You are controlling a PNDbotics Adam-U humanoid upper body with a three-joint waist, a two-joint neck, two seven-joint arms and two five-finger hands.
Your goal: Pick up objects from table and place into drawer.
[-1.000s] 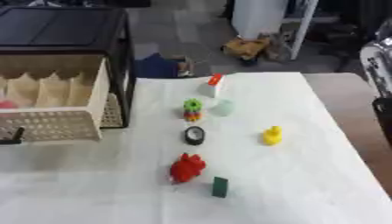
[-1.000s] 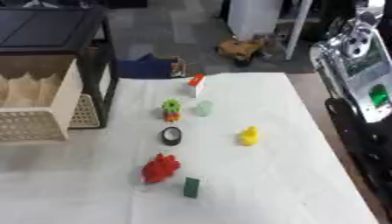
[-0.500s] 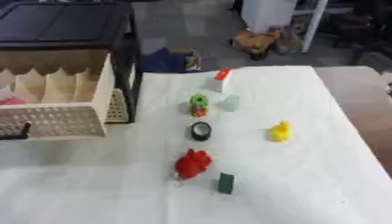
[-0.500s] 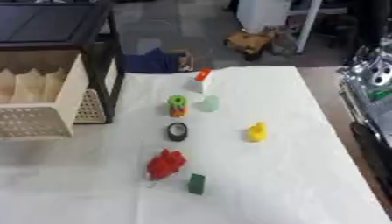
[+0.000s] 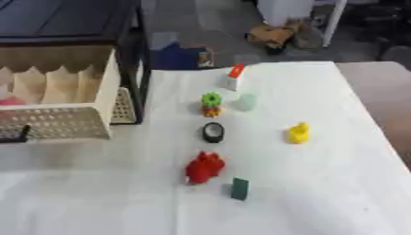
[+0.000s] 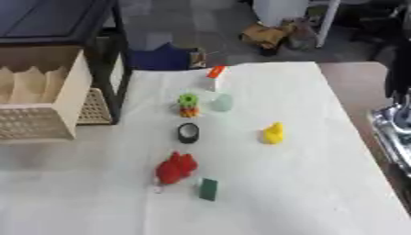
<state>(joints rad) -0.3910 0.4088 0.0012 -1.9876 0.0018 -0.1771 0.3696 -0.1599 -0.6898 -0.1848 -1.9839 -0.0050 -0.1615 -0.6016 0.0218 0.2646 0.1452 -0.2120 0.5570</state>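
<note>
White cloth [image 5: 321, 193] covers the table, lying smooth under a loose line of small objects. Nearest sits a dark green block [image 5: 239, 188], upright and flat-sided. Just beyond it, to the left, is a lumpy red toy [image 5: 204, 167]. Farther along the line comes a black ring [image 5: 213, 132] with a pale centre, and to the ring's right, well apart, a yellow duck [image 5: 298, 132]. Beyond the ring stands a green gear [image 5: 211, 100] on a stack of orange and red pieces, a pale green cup [image 5: 246, 102] just beside it. Farthest is a white piece with an orange top [image 5: 234, 77]. Left of the ring, a cream drawer [image 5: 64, 121] with perforated front and zigzag dividers stands open from a black cabinet [image 5: 72, 23]; something pink [image 5: 9, 102] lies inside. At the right edge of the right eye view a silver-and-black arm [image 6: 395, 124] shows; whether its hand is open cannot be told. Grey floor and clutter lie beyond the table.
</note>
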